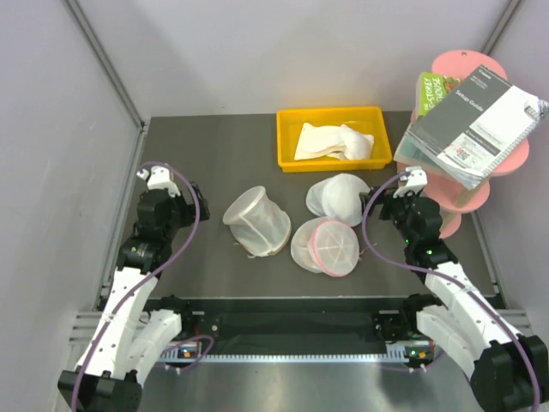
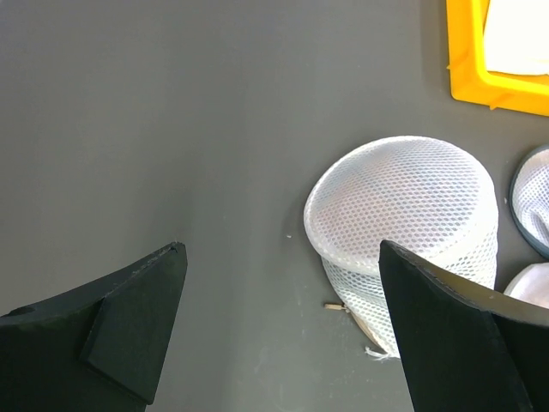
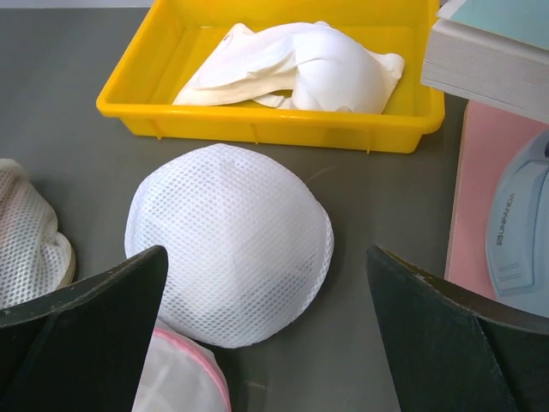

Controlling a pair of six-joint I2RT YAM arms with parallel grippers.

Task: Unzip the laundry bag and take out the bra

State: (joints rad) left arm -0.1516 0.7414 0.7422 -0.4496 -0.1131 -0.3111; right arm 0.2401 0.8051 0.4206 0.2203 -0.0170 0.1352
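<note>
- The laundry bag (image 1: 256, 221) lay tipped on its side near the middle of the counter, a little toward the left edge.
- Its long axis ran roughly from the far edge to the near edge, slightly slanted. The round mesh face was turned up and toward the far-left corner, and the beige-tan rim (image 1: 262, 250) pointed at the near edge.
- The zip could not be made out.
- Just beside it toward the right edge sat a pink-rimmed mesh bag (image 1: 327, 246), and behind that a plain white mesh bag (image 1: 339, 196); the two were touching.
- A yellow tray (image 1: 287, 137) stood at the far edge and held a white padded garment (image 1: 330, 142).
- The counter (image 1: 214, 154) was dark grey and matte, with pale panel walls on three sides.
- At the right edge stood a pink shelf stand (image 1: 467, 193) with a spiral-bound book (image 1: 476, 124) on it.
- The left gripper (image 2: 281, 247) hovered by the left edge, jaws spread wide and holding nothing, with the laundry bag ahead of one finger.
- The right gripper (image 3: 266, 251) was equally wide open and empty above the plain white mesh bag.
</note>
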